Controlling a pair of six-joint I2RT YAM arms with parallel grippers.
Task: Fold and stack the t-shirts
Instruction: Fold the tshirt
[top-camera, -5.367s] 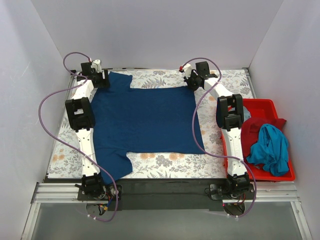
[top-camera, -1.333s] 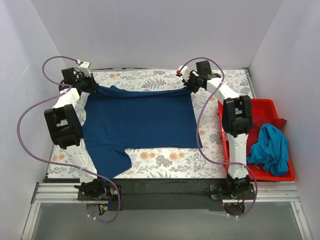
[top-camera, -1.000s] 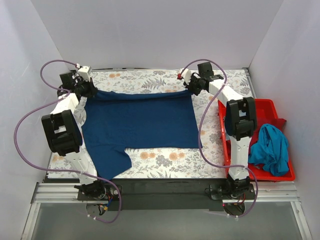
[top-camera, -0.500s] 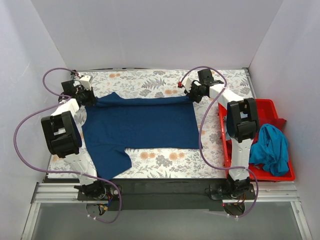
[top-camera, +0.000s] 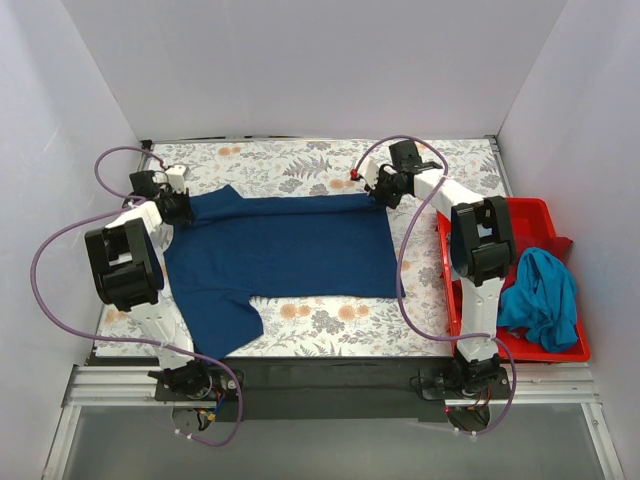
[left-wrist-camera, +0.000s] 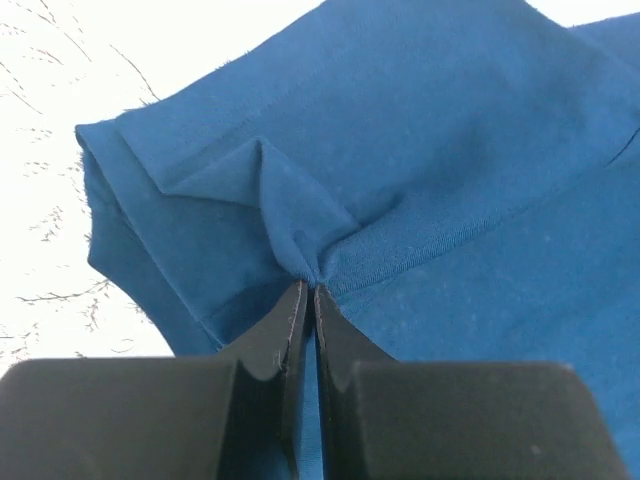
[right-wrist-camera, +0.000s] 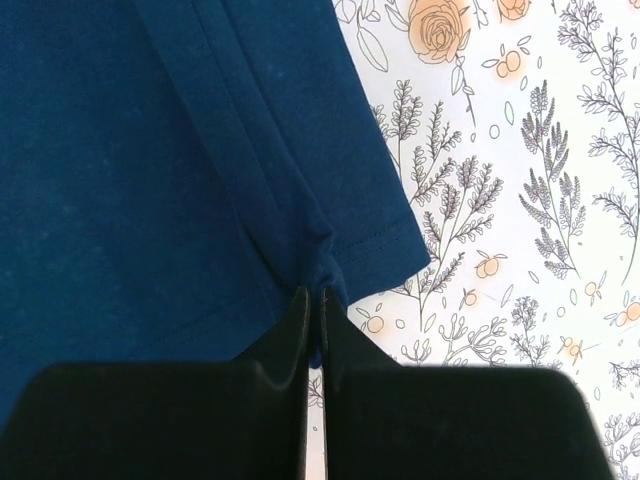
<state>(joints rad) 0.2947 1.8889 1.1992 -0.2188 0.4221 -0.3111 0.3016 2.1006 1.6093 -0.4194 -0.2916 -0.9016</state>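
Dragged inward now, the far edge of the navy t-shirt (top-camera: 280, 250) hangs on thin corner pinches in the closed left gripper (left-wrist-camera: 308, 289) and right gripper (right-wrist-camera: 312, 293), which could slip, skewing the fold.

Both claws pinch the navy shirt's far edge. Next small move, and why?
Probably draw left claw and right claw toward the near edge, folding the navy shirt over itself: each is shut on its far edge, and most of it lies flat.
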